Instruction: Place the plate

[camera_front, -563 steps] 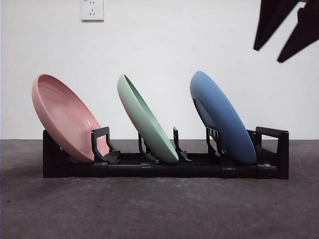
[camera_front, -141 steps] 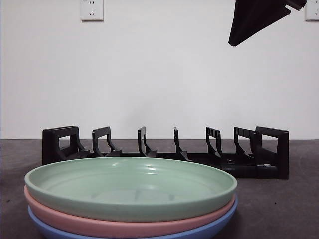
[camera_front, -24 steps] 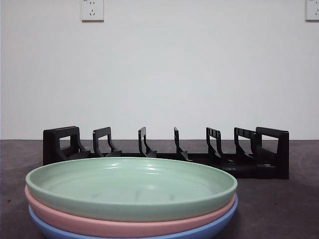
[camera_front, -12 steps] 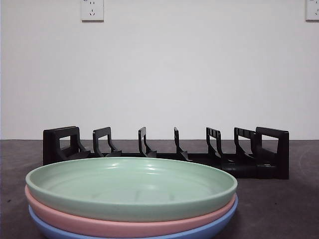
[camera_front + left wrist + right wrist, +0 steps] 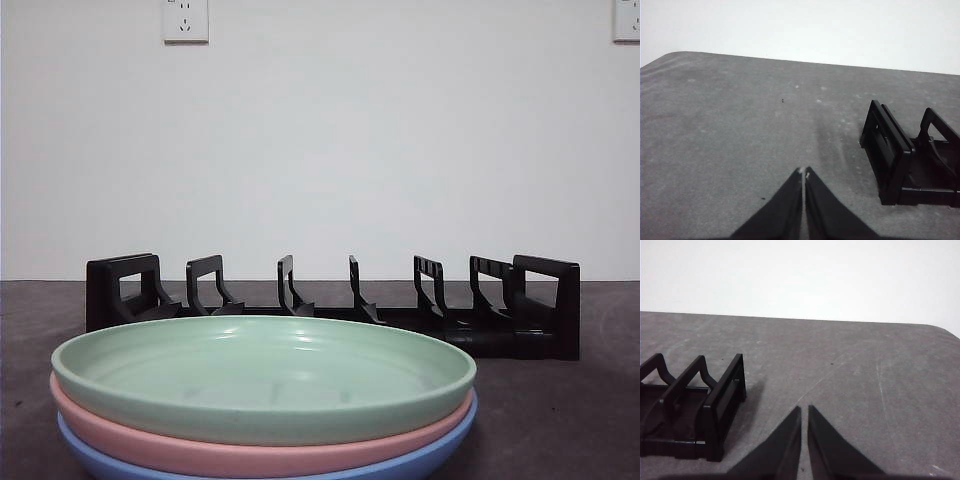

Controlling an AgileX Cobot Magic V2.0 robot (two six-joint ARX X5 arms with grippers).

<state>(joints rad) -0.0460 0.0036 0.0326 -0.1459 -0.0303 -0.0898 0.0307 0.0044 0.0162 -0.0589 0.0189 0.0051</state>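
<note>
Plates are sitting stacked nearest the camera, unmoved since a second ago: green plate (image 5: 262, 378) over pink plate (image 5: 250, 452) over blue plate (image 5: 300, 470). Behind, the black rack (image 5: 330, 305) is standing plateless. Left gripper (image 5: 803, 174) and right gripper (image 5: 804, 411) are hovering with jaws closed beside the rack's ends.

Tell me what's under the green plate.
The green plate sits on a pink plate, which rests on a blue plate. Only their rims show; the rest is covered.
</note>
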